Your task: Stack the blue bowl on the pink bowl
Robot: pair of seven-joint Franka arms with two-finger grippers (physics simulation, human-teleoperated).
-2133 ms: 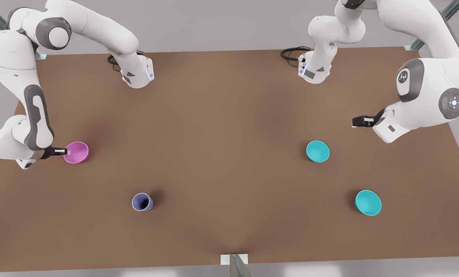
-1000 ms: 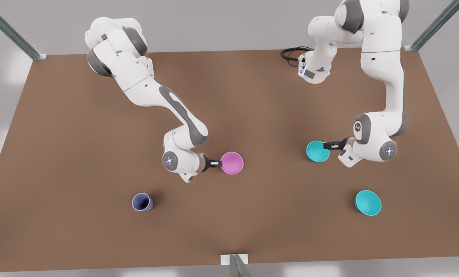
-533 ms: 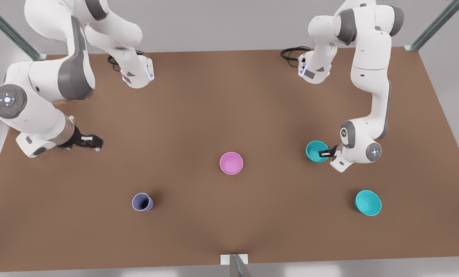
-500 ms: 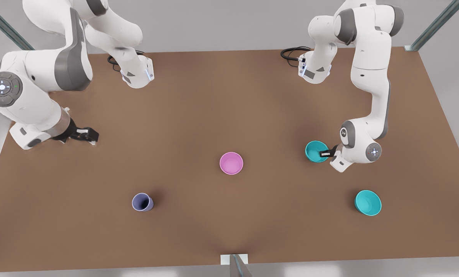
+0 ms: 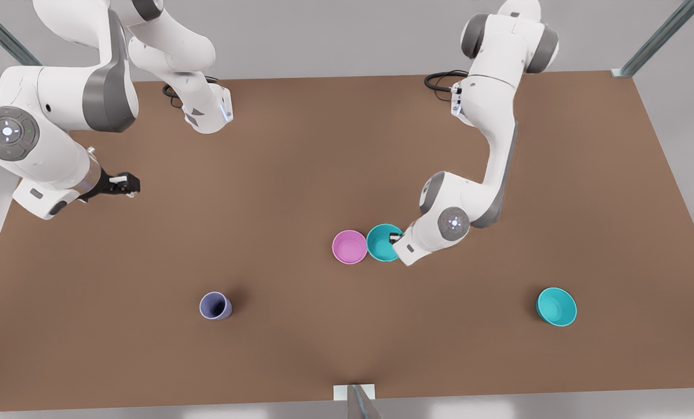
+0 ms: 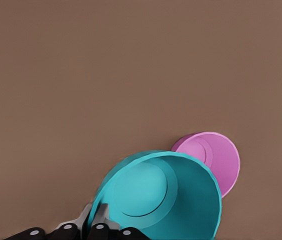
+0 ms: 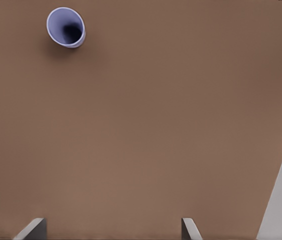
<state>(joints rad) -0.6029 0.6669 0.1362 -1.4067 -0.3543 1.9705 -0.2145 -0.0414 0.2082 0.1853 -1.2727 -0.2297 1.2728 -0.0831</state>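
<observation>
A: Where is the blue bowl (image 5: 383, 242) now?
B: In the left gripper (image 5: 395, 237), jaws pinched on its rim, held just beside the pink bowl (image 5: 349, 247) near the middle of the bench (image 5: 300, 169). From the front view their rims look to be touching.
A: And from the left wrist view?
B: The blue bowl (image 6: 162, 195) is tilted, overlapping part of the pink bowl (image 6: 213, 159).
A: The other arm?
B: The right gripper (image 5: 121, 185) waits at the front view's left, jaws spread wide and holding nothing.
A: Anything else?
B: 2 more: a lavender cup (image 5: 215, 305) and a second turquoise bowl (image 5: 556, 306), well apart.
</observation>
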